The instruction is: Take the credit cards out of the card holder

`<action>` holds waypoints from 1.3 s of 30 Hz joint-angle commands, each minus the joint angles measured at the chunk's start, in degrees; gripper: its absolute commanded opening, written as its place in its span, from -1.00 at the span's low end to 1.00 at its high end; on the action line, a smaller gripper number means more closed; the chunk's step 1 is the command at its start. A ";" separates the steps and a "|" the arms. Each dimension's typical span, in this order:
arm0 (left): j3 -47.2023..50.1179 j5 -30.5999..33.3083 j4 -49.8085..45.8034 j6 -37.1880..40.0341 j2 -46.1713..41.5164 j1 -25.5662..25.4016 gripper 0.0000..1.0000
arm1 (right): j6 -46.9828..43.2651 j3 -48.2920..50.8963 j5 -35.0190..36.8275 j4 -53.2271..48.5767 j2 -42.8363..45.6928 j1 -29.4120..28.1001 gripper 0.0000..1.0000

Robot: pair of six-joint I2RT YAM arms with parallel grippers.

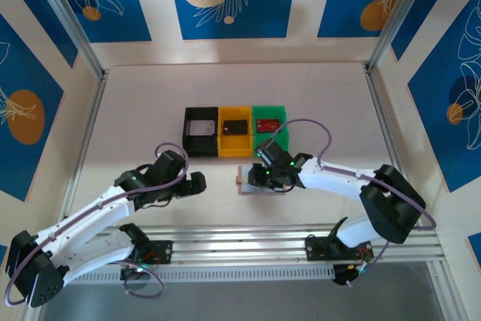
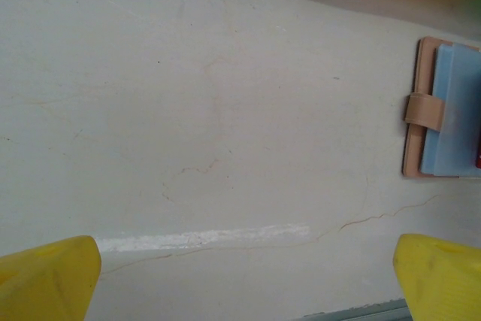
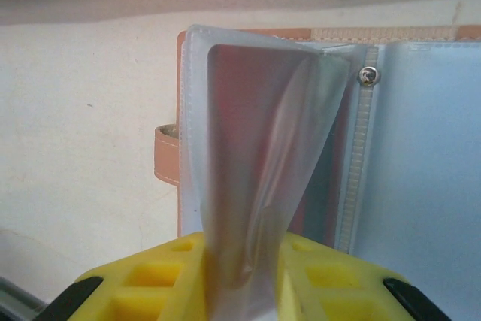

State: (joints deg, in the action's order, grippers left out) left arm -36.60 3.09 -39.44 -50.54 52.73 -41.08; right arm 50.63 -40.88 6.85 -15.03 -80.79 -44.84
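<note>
Between the yellow fingers (image 3: 135, 283) of the right gripper (image 3: 240, 272), pinches a clear sleeve (image 3: 255, 148) lifted off the open card holder (image 3: 428, 148); holds the left gripper (image 2: 242, 276) fully spread, empty, above the table (image 2: 188, 110).

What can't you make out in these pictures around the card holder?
Right wrist view: whether a card sits inside the clear sleeve that the right tool pinches; glare hides it.
Top view: the card holder is mostly covered by the right tool.
Left wrist view: the card holder is cut off by the right edge; the red sliver there is unidentifiable.
</note>
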 commanded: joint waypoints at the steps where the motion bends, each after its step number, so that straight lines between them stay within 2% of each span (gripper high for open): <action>1: -1.57 0.77 -0.83 -0.08 0.19 -0.83 0.99 | 2.55 3.36 -4.46 4.32 2.81 1.78 -0.46; 16: -1.46 1.30 -1.23 -0.02 0.53 -1.11 0.99 | 4.74 12.60 -9.64 7.82 12.94 8.55 -0.45; 33: -1.19 1.65 -1.35 0.09 1.06 -1.23 0.99 | 6.24 18.34 -9.49 4.51 20.66 12.04 -0.44; 39: -1.19 1.65 -1.31 0.09 1.45 -1.28 0.99 | 6.17 18.99 -9.16 2.12 23.46 13.10 -0.33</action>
State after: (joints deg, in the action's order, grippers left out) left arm -36.80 3.53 -39.70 -50.54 53.82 -41.54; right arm 56.34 -22.72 -1.93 -10.55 -58.87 -32.23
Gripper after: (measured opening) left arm 0.996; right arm 0.332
